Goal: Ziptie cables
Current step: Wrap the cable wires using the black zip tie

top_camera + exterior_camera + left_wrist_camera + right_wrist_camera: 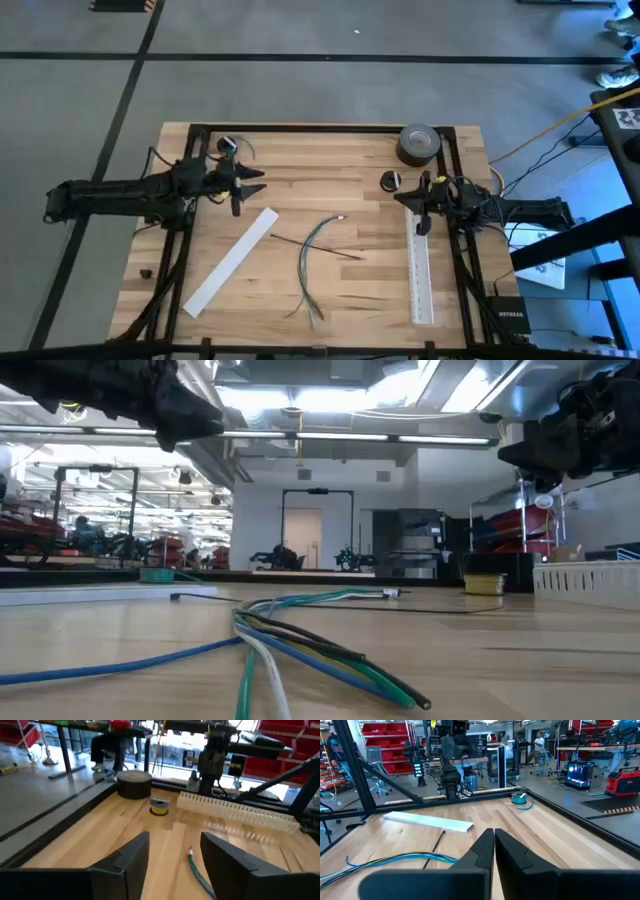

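Note:
The cables [315, 255] lie loose and curved on the table's middle, their splayed ends toward the near edge; the low view shows them [300, 635] close up. The thin black ziptie [318, 247] lies flat across them. My left gripper [245, 190] hovers open above the far left part of the table, pointing right toward the cables' far end [192, 862]. My right gripper [402, 196] hovers shut at the far right, pointing left. From there the right wrist view takes in the cables [395, 860] and the ziptie [435, 847]. Neither gripper touches anything.
A flat white strip [232, 260] lies slantwise left of the cables. A white slotted strip [422, 270] runs along the right side. A grey tape roll [418, 143] and a small yellow-black spool [390, 180] sit at the far right, and a small roll [228, 145] at the far left.

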Motion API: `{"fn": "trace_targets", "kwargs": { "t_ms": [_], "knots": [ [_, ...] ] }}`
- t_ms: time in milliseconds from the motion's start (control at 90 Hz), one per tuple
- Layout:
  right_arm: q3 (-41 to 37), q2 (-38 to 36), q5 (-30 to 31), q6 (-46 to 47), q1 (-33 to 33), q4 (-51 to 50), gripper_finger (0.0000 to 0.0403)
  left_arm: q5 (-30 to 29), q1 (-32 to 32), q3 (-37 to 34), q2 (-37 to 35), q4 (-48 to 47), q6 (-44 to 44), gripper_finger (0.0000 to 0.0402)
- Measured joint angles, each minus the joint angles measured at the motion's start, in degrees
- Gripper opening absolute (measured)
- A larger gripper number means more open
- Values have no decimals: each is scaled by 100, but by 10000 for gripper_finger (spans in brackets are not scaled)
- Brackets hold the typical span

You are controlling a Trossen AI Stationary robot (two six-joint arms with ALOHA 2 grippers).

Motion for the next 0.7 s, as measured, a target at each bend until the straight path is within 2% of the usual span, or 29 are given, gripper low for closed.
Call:
{"fn": "trace_targets", "kwargs": {
  "t_ms": [244, 456, 544, 700],
  "knots": [
    [0, 0, 0, -1, 2, 2, 0, 2, -3, 0, 322, 54, -229, 176],
    [1, 1, 0, -2, 1, 2, 0, -1, -7, 110, 969, 781, -224, 176],
    [0, 0, 0, 0, 2, 2, 0, -22, -9, 374, 1291, 642, -365, 176],
    [0, 1, 0, 0, 0, 2, 0, -63, -38, 847, 1751, -183, -498, 176]
  ]
}}
